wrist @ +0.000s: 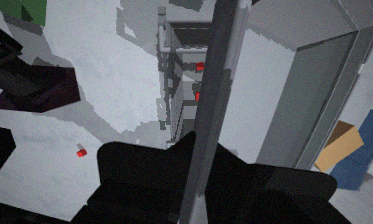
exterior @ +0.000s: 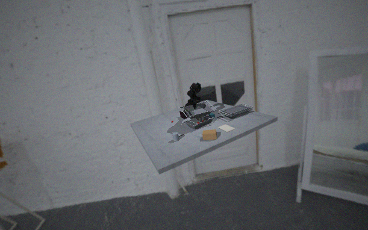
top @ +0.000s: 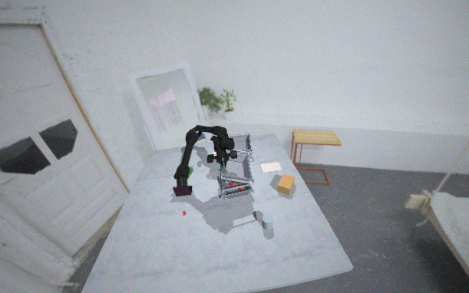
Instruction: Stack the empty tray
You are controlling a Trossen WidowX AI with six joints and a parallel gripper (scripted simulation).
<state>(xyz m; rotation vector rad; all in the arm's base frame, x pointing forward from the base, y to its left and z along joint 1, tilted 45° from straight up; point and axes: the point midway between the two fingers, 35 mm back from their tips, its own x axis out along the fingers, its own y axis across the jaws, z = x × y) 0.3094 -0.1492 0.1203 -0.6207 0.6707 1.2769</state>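
Observation:
My gripper is shut on one long wall of the empty grey tray and holds it in the air, tilted. The loaded tray stands on the table below and ahead of it, with red blocks inside. Thin wire bars seem to cross its top in the top view. In the wrist view the held wall runs up the middle and hides part of the loaded tray.
A loose red block lies on the table. An orange box, a white pad, a small cup and a stack of wire trays stand around.

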